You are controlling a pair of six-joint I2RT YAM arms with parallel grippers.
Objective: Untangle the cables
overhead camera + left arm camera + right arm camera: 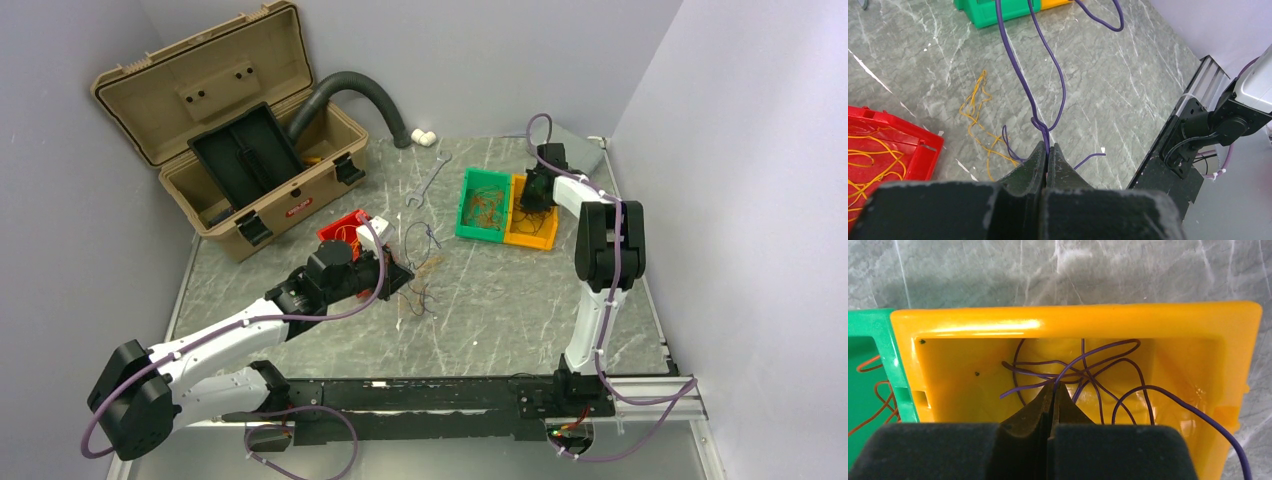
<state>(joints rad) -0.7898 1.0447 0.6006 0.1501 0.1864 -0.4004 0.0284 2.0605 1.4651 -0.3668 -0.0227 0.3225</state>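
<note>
Left claw [1048, 150] clamped on knotted purple cable [1016, 70], right claw [1054, 389] on strands [1083, 370] in yellow bin [1073, 315]; pulling may tighten the knot.

We see the left gripper [405, 276] reaching to mid-table beside a red bin [338, 224], with thin dark cables [418, 240] looping just past its tip. The right gripper [531, 196] hangs over an orange bin [530, 241] that touches a green bin [487, 173]. A wrench [428, 181] lies between the bins and an open tan toolbox [200, 90].
</note>
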